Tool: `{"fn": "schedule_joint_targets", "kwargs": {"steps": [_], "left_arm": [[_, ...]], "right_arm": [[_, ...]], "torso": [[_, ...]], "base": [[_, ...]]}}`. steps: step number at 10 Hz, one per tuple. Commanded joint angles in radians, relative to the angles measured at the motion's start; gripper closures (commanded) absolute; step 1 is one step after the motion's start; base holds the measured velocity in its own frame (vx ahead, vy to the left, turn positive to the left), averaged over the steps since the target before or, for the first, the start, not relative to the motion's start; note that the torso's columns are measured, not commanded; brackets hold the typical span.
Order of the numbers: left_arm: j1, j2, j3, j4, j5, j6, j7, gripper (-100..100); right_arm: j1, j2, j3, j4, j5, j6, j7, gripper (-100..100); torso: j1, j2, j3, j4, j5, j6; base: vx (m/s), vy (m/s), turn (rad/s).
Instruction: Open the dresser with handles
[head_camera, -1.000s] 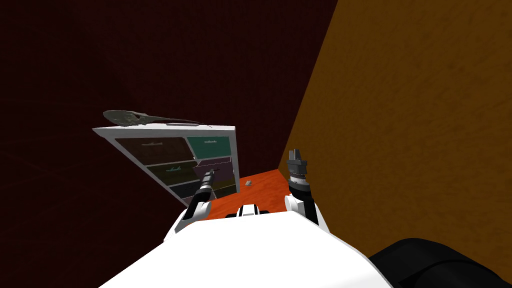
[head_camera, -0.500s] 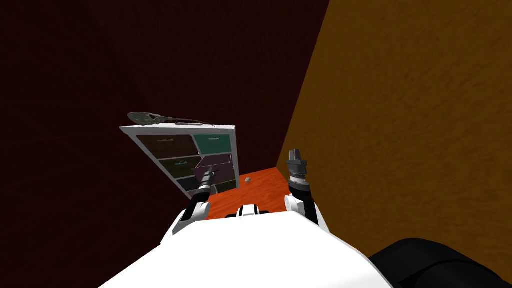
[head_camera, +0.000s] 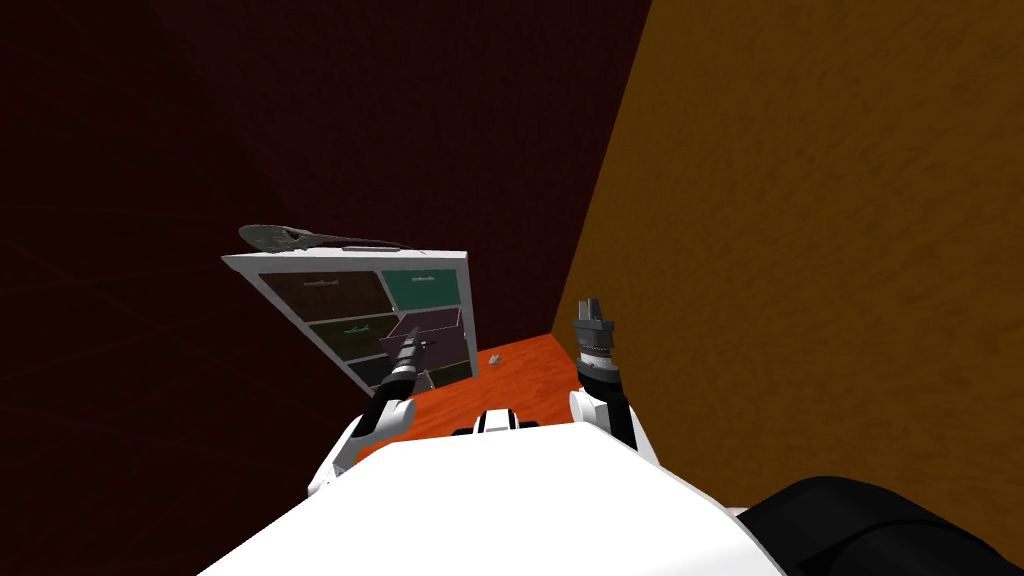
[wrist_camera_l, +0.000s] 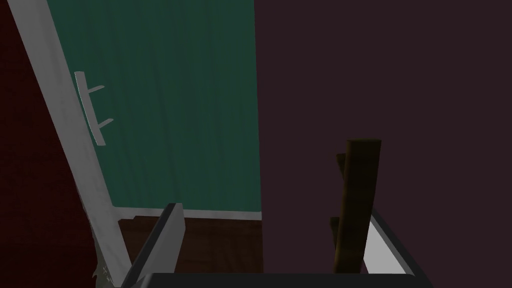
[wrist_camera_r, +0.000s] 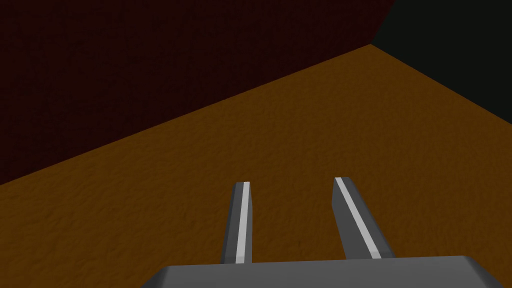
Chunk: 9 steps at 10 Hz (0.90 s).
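Note:
The dresser (head_camera: 262, 270) has a white frame and dark coloured drawer fronts with bar handles. Its purple drawer (head_camera: 432, 332) stands pulled out from the frame, below the teal drawer (head_camera: 425, 289). My left gripper (head_camera: 412, 346) is at that drawer's front. In the left wrist view the left gripper (wrist_camera_l: 275, 212) is open, and the purple drawer's brown handle (wrist_camera_l: 357, 200) stands between the jaws, close to one finger (wrist_camera_l: 385, 240) and well apart from the other finger (wrist_camera_l: 167, 235). The teal drawer (wrist_camera_l: 175, 100) with its pale handle (wrist_camera_l: 90, 107) lies beside it. My right gripper (head_camera: 592, 308) is raised to the right, open and empty (wrist_camera_r: 291, 181).
A long grey object (head_camera: 300, 238) lies on the dresser's top. A small grey thing (head_camera: 494, 358) rests on the orange floor (head_camera: 525, 375) beside the dresser. A brown wall (head_camera: 820, 250) rises close on the right; a dark red wall (head_camera: 400, 120) stands behind the dresser.
My left gripper has opened and let go of the brown handle. The purple drawer stands further out than a second ago. My head view has shifted slightly.

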Motion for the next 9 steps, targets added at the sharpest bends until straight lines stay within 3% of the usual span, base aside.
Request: {"fn": "schedule_joint_targets", "kwargs": {"steps": [1,2,3,4,9], "left_arm": [[0.006,-0.001,0.013,-0.063,0.006,0.061,0.000,-100],[0.008,0.000,0.019,-0.084,0.008,0.081,0.001,-100],[0.012,-0.003,0.013,-0.066,0.006,0.073,-0.001,-100],[0.014,-0.003,0.013,-0.068,0.007,0.079,0.000,0],[0.017,-0.004,0.012,-0.061,0.007,0.084,0.000,0]], "right_arm": [[0.000,0.000,0.000,0.000,0.000,0.000,0.000,0],[0.000,0.000,0.000,0.000,0.000,0.000,0.000,0],[0.000,0.000,0.000,0.000,0.000,0.000,0.000,0],[0.000,0.000,0.000,0.000,0.000,0.000,0.000,0],[0.000,0.000,0.000,0.000,0.000,0.000,0.000,0]], "torso": [[-0.001,0.001,0.001,0.001,-0.001,0.000],[-0.002,0.003,0.001,0.003,-0.003,0.000],[-0.003,0.004,0.002,0.005,-0.004,-0.001],[-0.003,0.004,0.002,0.003,-0.003,-0.001],[0.000,-0.001,-0.001,0.000,-0.001,0.000]], "base": [[-0.020,-0.006,-0.035],[-0.019,-0.007,-0.037],[0.000,0.000,0.000],[0.000,0.000,0.000],[0.000,0.000,0.000]]}}
